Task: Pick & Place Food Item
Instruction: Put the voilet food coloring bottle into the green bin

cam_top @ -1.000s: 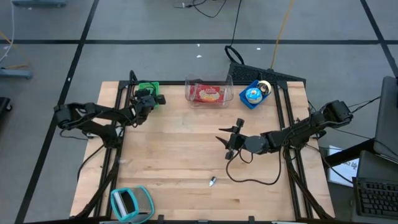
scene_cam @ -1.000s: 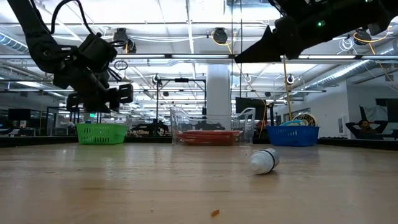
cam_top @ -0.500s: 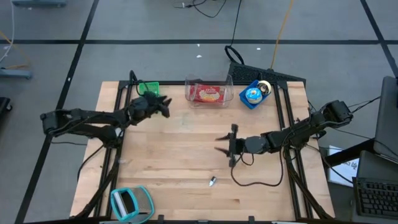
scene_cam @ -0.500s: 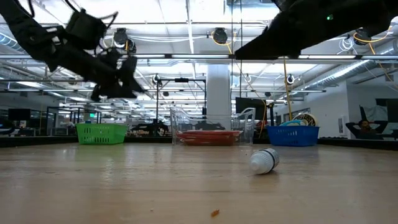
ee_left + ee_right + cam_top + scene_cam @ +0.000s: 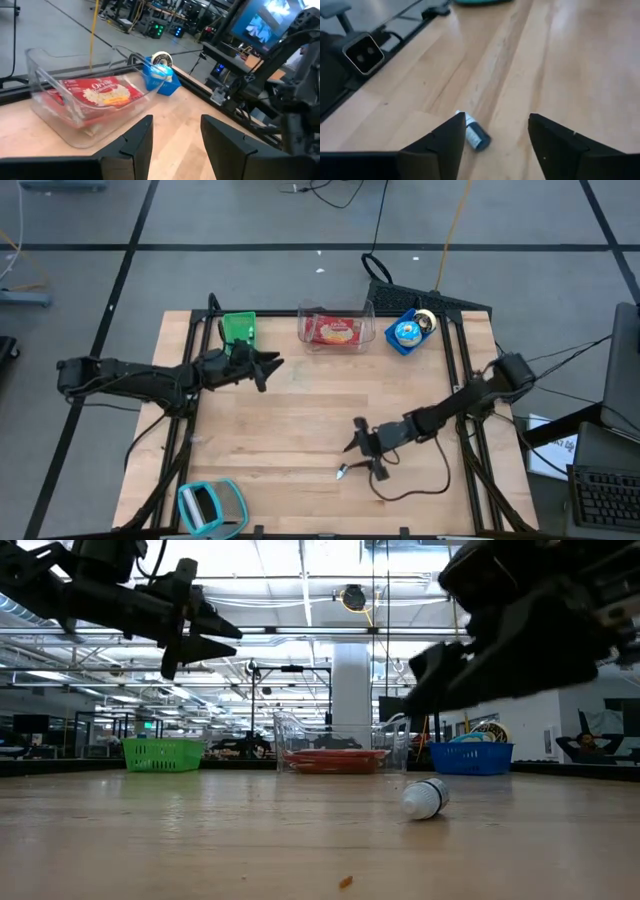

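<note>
Our right gripper has dropped toward the bench's near edge, jaws wide, empty, over the small bottle; it may roll if nudged. Farther off, our left gripper hovers open near the clear bin.

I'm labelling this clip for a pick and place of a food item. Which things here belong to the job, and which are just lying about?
In the job:
- small white bottle lying on the table
- right gripper, open, just above it
- left gripper, open, near the clear bin

Lying about:
- green basket
- blue basket
- teal object at the table's near edge
</note>
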You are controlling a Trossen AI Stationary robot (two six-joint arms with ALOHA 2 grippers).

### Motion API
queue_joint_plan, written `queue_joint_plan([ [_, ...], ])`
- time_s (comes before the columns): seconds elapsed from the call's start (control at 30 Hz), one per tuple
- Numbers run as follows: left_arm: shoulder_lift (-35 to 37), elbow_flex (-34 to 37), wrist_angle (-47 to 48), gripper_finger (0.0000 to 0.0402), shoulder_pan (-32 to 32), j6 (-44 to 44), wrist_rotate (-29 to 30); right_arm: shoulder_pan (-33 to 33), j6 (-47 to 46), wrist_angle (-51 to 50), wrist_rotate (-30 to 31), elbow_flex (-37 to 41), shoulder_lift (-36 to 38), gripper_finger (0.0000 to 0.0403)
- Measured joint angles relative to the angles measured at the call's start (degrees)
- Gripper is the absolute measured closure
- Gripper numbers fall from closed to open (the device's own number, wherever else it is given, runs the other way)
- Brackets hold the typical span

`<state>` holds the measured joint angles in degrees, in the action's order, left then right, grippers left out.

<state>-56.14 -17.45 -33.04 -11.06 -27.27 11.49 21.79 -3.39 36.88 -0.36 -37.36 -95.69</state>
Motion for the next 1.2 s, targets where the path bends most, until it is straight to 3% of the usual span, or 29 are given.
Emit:
queue_joint_plan([
  [0.23,-1.55,0.00,-0.28,0.0233,1.91,-1.43,2.42,1.77,-0.02,0.55,-1.74,-5.26,-9.58,0.0154],
  [0.47,-1.66,0.00,0.51,0.0233,2.30,-1.81,2.36,1.42,1.54,-0.63,-2.83,-7.18,-13.76,0.0159],
  [1.2,-1.64,0.00,0.38,0.0233,2.26,-1.71,2.08,-0.54,7.05,-0.44,-2.48,-7.11,-13.67,0.0339],
])
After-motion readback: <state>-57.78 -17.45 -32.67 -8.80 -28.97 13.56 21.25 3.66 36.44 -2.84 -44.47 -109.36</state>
